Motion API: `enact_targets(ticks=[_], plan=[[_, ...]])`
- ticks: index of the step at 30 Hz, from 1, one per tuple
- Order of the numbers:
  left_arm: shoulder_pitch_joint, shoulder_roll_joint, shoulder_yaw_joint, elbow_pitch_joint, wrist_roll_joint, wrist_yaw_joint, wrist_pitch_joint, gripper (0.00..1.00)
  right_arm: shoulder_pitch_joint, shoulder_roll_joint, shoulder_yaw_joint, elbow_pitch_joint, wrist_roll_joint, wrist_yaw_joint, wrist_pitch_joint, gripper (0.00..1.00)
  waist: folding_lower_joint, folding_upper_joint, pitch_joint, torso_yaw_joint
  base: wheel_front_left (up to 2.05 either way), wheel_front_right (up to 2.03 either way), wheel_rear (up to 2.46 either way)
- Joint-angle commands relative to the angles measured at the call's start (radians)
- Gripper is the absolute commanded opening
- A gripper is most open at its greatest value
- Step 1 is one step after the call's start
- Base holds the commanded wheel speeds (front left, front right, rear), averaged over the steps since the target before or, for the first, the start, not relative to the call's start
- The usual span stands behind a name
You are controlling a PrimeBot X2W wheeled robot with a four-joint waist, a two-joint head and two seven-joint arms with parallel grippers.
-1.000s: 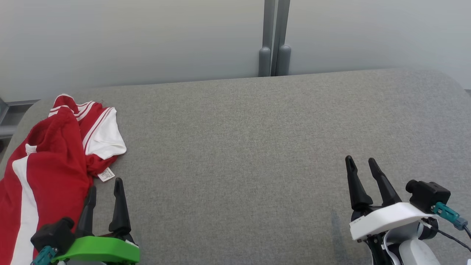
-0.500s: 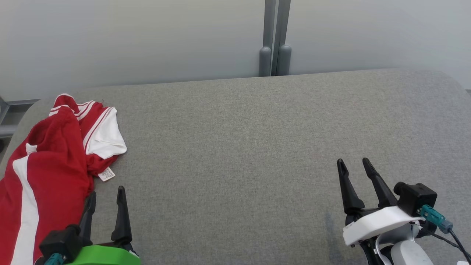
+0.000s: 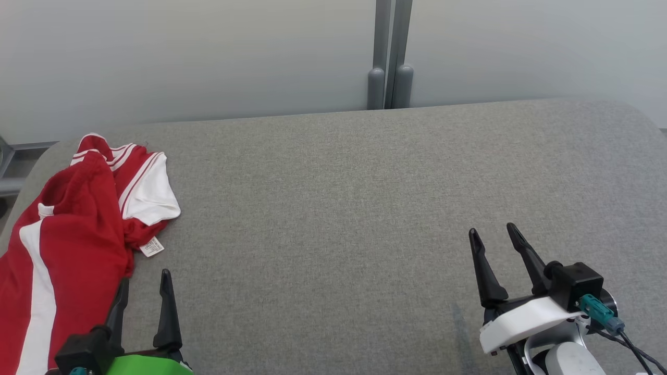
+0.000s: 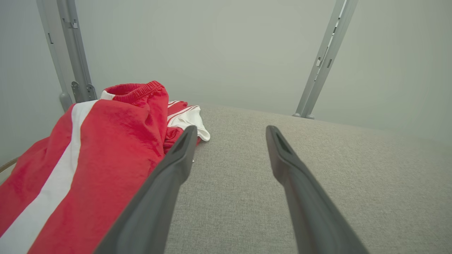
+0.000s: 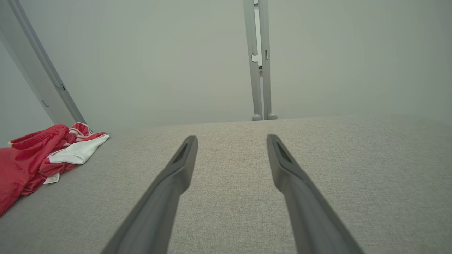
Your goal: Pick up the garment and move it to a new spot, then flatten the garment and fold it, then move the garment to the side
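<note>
The garment is a crumpled red piece with white stripes and a small white label, lying at the left end of the grey padded table. It also lies at the left of the left wrist view as the garment, and far left in the right wrist view as the garment. My left gripper stands open at the lower left, just right of the cloth's near edge, with nothing between its fingers. My right gripper is open at the lower right over bare fabric, far from the garment.
A pale wall with a grey vertical post runs along the table's far edge. A metal frame piece sits beyond the table's left corner. The table's middle and right are bare grey fabric.
Both grippers have drawn back toward the bottom of the head view, the right one also shifting left. The garment has not moved.
</note>
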Motion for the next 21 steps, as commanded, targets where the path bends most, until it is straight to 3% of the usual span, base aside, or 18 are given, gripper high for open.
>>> enact_targets(ticks=[1, 21], plan=[[0.013, -0.002, 0.004, -0.002, 0.022, -0.003, -0.009, 1.0, 0.0, -0.005, 0.004, -0.002, -0.021, 0.0, -0.01, 1.0, 0.0, -0.0001, -0.001, 0.0, 0.0, 0.0, 0.0], [0.036, -0.009, 0.026, 0.007, 0.153, -0.016, -0.043, 1.0, 0.005, -0.006, 0.019, 0.018, -0.147, 0.0, -0.05, 1.0, 0.0, -0.0001, -0.006, 0.002, 0.0, 0.0, 0.0]])
